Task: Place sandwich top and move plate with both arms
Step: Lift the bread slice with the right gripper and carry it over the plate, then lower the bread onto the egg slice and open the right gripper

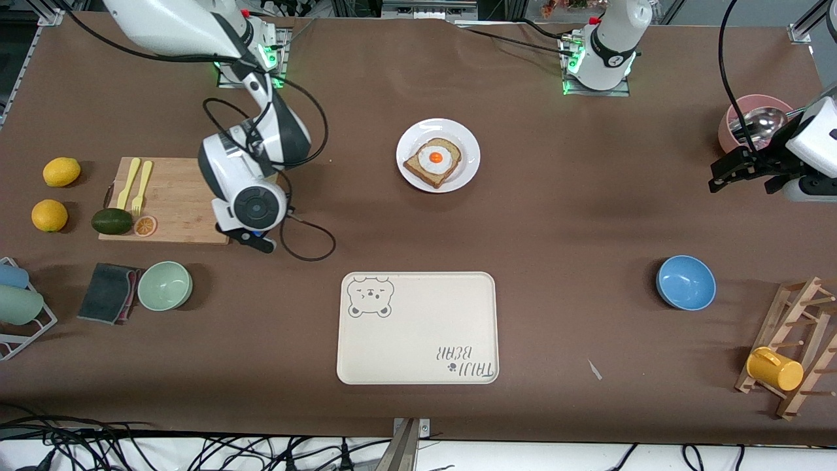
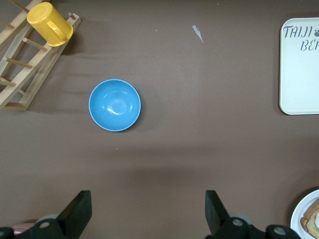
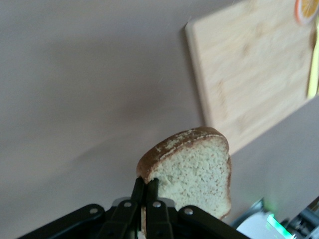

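The sandwich top (image 3: 194, 172), a light speckled bread slice with a brown crust, hangs in the air, pinched at one corner by my shut right gripper (image 3: 146, 183). In the front view the right gripper (image 1: 256, 241) hovers by the corner of the wooden cutting board (image 1: 173, 203), and the arm hides the slice. The white plate (image 1: 407, 142) sits mid-table near the robots' bases and carries a darker toast with a fried egg (image 1: 434, 162). My left gripper (image 1: 720, 178) is open and holds nothing, waiting over bare table at the left arm's end; its fingers (image 2: 79, 209) stand wide apart.
Yellow forks, an avocado and an orange slice lie on the cutting board. A cream bear tray (image 1: 418, 340) lies near the front edge. A blue bowl (image 1: 685, 281), a green bowl (image 1: 165, 285), a pink bowl (image 1: 735, 124), a wooden rack with a yellow mug (image 1: 775, 368) and two lemons ring the table.
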`<state>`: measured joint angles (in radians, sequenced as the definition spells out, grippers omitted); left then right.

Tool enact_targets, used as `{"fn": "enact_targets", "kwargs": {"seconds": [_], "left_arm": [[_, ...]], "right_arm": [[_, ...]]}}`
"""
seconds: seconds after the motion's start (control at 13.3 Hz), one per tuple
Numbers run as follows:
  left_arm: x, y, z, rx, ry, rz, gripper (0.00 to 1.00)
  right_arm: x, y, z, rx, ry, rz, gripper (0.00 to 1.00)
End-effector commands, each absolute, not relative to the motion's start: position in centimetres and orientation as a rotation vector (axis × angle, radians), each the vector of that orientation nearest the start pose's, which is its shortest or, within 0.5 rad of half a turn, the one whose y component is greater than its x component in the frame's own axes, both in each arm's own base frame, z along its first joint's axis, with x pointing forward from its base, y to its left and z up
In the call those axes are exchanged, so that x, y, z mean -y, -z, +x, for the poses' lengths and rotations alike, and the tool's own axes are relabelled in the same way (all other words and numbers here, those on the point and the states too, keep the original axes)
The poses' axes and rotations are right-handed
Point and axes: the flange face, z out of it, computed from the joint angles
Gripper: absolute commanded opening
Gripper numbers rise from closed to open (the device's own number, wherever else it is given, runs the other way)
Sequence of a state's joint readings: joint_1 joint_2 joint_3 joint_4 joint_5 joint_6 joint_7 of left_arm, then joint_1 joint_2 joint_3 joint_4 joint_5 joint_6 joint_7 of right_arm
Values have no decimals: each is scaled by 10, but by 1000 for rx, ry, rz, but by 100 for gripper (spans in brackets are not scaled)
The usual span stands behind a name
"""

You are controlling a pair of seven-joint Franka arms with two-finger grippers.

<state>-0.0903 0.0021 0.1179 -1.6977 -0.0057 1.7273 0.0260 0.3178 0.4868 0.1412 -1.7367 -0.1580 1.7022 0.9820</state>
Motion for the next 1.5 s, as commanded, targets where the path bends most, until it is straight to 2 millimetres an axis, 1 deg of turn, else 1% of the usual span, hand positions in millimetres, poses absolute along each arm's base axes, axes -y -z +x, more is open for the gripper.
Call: {"fn": "enact_targets", "kwargs": {"seconds": [0.0, 0.07, 0.15, 0.22, 0.3, 0.45, 0.6, 0.67, 0.82, 0.9, 1.05, 1.2, 1.27, 1.42], "left_arm": [[-16, -583, 559, -24, 39, -3154, 100], [-17, -583, 559, -22, 39, -3154, 100], [-16, -582, 560, -24, 39, -3154, 100], [-17, -582, 560, -22, 39, -3154, 100], [-17, -580, 561, -22, 35, -3154, 100], [-17, -579, 562, -22, 35, -3153, 100], [-17, -580, 562, -22, 39, -3152, 100], [-17, -579, 562, -22, 35, -3152, 100], [-17, -576, 564, -22, 32, -3153, 100], [-17, -575, 564, -21, 30, -3153, 100], [-18, -575, 564, -19, 27, -3153, 100], [-19, -572, 565, -17, 20, -3153, 100], [-18, -569, 566, -19, 11, -3152, 100], [-17, -569, 566, -21, 10, -3152, 100]], "right_arm": [[-316, -292, 521, -909, -546, -3377, 0], [-339, -293, 508, -970, -556, -3346, 0], [-368, -295, 493, -1038, -555, -3313, 0], [-389, -295, 482, -1102, -535, -3297, 0], [-411, -299, 476, -1159, -514, -3269, 0], [-453, -304, 460, -1252, -540, -3192, 0], [-482, -302, 450, -1333, -527, -3144, 0], [-497, -297, 443, -1357, -512, -3139, 0], [-526, -295, 438, -1440, -472, -3082, 0], [-541, -293, 432, -1458, -459, -3065, 0], [-563, -287, 427, -1520, -491, -2967, 0], [-575, -282, 424, -1542, -511, -2892, 0], [-583, -281, 416, -1541, -515, -2879, 0], [-589, -266, 409, -1554, -518, -2886, 0]]}}
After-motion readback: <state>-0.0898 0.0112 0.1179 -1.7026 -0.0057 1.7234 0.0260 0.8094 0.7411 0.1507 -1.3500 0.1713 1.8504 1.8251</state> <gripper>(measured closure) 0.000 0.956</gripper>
